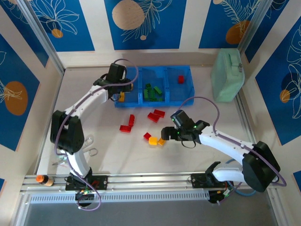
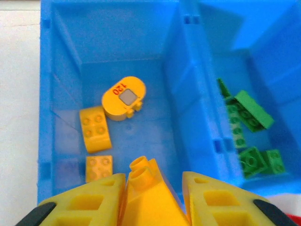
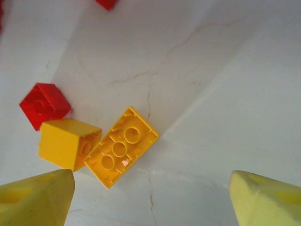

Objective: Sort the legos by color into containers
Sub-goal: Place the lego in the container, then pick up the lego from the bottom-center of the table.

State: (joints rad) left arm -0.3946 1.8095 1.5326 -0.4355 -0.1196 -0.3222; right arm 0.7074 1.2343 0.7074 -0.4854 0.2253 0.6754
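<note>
We're on a white tabletop [image 1: 113, 150] with blue-patterned wall panels [image 1: 146, 23] behind. Our reference is the translucent blue three-compartment plastic tray [image 1: 187, 93] at the far side.

- **Left compartment:** yellow-orange studded bricks [image 2: 96, 129] and an oval yellow piece [image 2: 123, 98].
- **Middle compartment:** green bricks [image 1: 153, 92].
- **Right compartment:** one red brick [image 1: 180, 79].
- **Loose in front of the tray:** several red bricks [image 1: 156, 114]. Further from it we see two yellow bricks [image 3: 121, 146] touching, with a red cube [image 3: 44, 104] just beside them.
- **Grippers:** our left gripper [image 2: 153, 183] sits above the tray's left compartment, fingers clamped on a yellow-orange sloped brick [image 2: 141, 200]. Our right gripper [image 3: 150, 193] hangs over the two loose yellow bricks, fingers spread wide.
- **Right of the tray:** a pale mint-green handled case [image 1: 227, 75].
</note>
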